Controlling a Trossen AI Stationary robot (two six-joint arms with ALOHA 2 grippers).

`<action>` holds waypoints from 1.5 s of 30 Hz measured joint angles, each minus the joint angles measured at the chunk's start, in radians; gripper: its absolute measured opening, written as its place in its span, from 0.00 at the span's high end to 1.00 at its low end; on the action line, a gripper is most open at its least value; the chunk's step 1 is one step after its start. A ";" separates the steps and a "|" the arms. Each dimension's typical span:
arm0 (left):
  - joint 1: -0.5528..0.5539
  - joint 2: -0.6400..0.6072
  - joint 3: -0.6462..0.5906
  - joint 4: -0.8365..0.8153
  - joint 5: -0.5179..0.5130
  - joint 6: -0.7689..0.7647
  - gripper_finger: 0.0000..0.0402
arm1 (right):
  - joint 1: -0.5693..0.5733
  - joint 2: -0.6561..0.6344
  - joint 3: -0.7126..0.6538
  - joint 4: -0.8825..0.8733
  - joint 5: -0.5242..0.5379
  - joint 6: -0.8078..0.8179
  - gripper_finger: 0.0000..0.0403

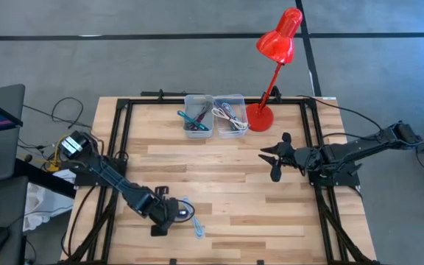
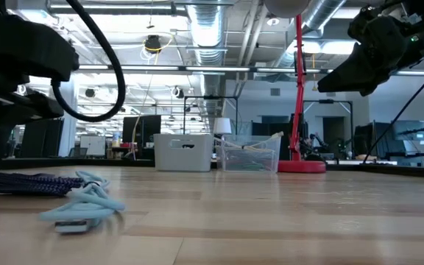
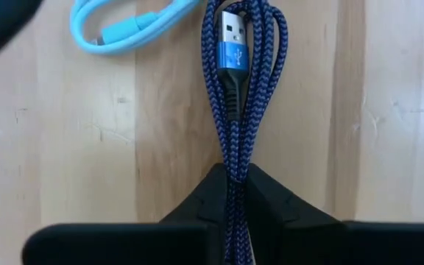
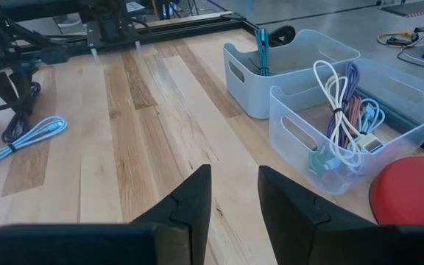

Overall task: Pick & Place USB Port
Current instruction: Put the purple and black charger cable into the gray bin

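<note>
Left gripper [image 3: 235, 193] pinches the blue cable [image 3: 238, 88] at your table's 7 o'clock; loose loops may slip out.

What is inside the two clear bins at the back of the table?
The left bin shows a teal cable standing against its wall. The right bin holds a tangle of white, purple and pale blue cables. Whatever lies under the tangle is covered.
</note>
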 joint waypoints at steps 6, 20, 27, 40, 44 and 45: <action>0.041 -0.069 -0.003 0.000 -0.048 0.050 0.93 | 0.000 0.000 0.000 0.000 0.000 0.000 0.74; 0.272 -0.410 -0.002 -0.012 -0.341 0.439 0.93 | 0.000 0.000 0.000 0.000 0.000 0.001 0.74; 0.540 -0.430 -0.002 0.107 -0.336 0.674 0.93 | 0.000 0.000 0.000 0.000 0.000 0.002 0.74; 1.008 -0.431 -0.001 0.428 -0.016 0.820 0.93 | 0.000 0.000 0.000 0.004 0.001 0.002 0.74; 1.090 -0.402 0.000 0.462 0.052 0.820 0.93 | 0.000 0.000 0.000 0.004 0.001 0.002 0.74; 1.105 -0.388 0.000 0.483 0.072 0.820 0.93 | 0.000 0.000 0.000 0.004 0.002 0.002 0.74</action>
